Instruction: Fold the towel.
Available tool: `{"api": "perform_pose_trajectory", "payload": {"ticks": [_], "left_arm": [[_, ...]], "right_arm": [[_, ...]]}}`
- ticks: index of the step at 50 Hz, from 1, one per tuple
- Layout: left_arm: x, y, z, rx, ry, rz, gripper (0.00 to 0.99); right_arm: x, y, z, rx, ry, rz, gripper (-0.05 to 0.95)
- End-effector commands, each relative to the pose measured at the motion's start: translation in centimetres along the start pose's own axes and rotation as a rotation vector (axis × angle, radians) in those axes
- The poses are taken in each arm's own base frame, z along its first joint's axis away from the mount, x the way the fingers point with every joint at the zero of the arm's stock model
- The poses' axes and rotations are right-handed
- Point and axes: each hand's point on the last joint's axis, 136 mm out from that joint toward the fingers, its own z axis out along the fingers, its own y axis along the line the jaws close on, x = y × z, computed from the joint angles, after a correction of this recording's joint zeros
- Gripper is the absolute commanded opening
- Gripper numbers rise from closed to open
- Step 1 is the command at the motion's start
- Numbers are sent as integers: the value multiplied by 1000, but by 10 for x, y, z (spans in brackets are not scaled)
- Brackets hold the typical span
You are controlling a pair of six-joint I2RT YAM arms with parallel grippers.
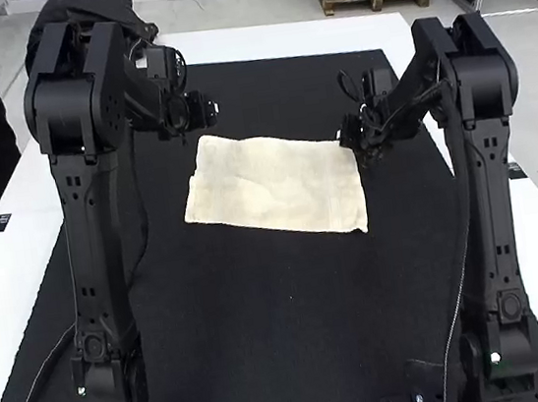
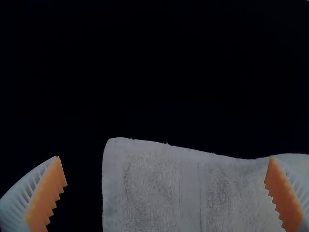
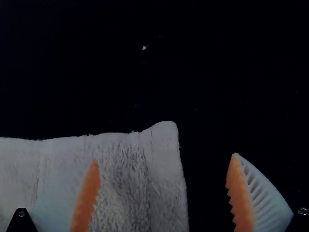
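On the left, the left gripper (image 1: 206,111) is beyond the towel's far left corner, toward the mat's far left part. The left wrist view shows its fingers spread widely, with orange ribbed pads (image 2: 47,197) facing each other across a gap. It grips nothing; the towel's corner lies between the two fingers in that view, one finger seen against the mat and the other against the cloth.

The towel (image 1: 272,186) lies spread on the black mat (image 1: 286,328) that covers much of the white bench (image 1: 273,40). It sits nearer the mat's far edge than its near edge, apart from both side edges. It is pale cream and roughly rectangular, slightly askew, its right end nearer the mat's near edge than its left. Soft, shallow rumples cross the middle, and the far edge runs in a gentle wave. Up close the pile is looped and fuzzy, with smoother bands running parallel to the side edges, and the far corners are rounded.

On the right, the right gripper (image 1: 353,136) is at the towel's far right corner. Its fingers are partly open and closing, and hold nothing: in the right wrist view one overlaps the cloth, the other is seen against the mat past the side edge. A tiny white speck (image 3: 145,48) shows on the mat beyond that corner.
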Motion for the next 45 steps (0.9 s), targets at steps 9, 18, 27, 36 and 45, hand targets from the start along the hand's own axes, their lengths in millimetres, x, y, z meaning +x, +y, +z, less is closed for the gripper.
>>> {"api": "perform_pose_trajectory", "payload": {"ticks": [9,18,27,36,45], "left_arm": [[-4,-4,4,19,-7,2,970],[-1,-3,5,18,-1,4,970],[0,-4,5,23,4,4,970],[4,-1,6,18,19,2,970],[15,-1,8,22,46,3,970]], "right_arm": [[54,43,15,-91,140,-55,400],[68,53,18,-99,169,-72,318],[76,61,19,-106,181,-86,316],[78,54,20,-86,180,-81,13],[81,47,19,-71,185,-69,-2]]}}
